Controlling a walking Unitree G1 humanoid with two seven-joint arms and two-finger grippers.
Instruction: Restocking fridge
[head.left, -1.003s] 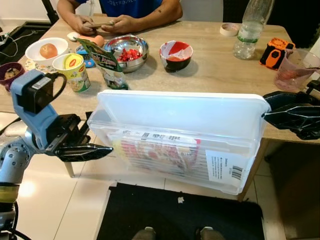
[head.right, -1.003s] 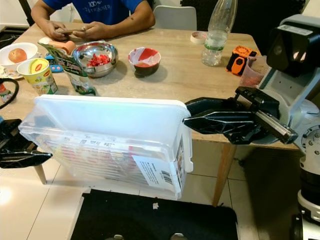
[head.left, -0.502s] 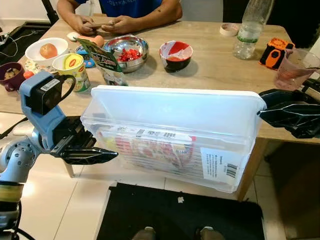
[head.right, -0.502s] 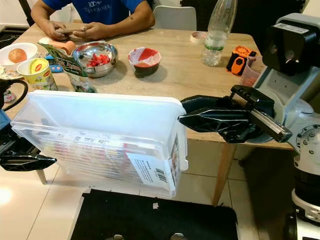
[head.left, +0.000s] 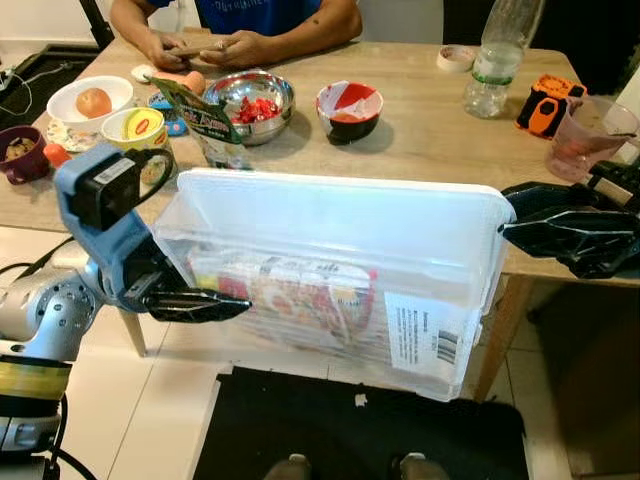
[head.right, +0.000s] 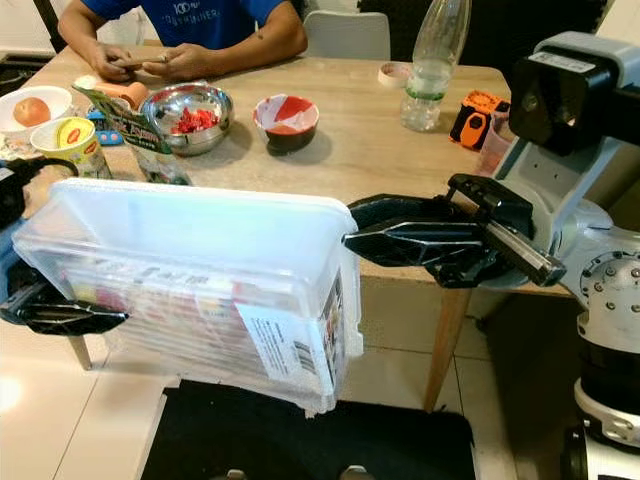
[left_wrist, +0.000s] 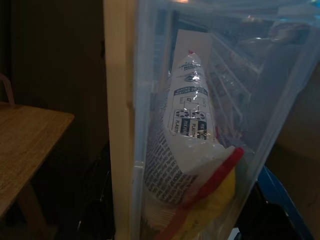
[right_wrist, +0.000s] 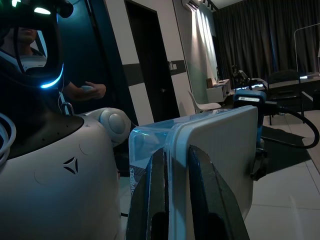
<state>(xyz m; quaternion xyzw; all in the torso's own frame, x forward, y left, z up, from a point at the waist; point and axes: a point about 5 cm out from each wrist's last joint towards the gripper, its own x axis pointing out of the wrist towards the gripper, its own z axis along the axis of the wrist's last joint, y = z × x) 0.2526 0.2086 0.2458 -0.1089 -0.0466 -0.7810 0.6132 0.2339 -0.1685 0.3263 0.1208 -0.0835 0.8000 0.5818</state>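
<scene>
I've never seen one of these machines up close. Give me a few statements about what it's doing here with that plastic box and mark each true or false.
1. The robot holds a clear plastic box between both hands. True.
2. The box is empty. False: printed food packets lie inside.
3. The right hand pinches the box's edge between its fingers. True.
4. The box rests flat on the wooden table. False: it hangs tilted in front of the table, above the floor.
5. A person sits at the table's far side. True.
</scene>
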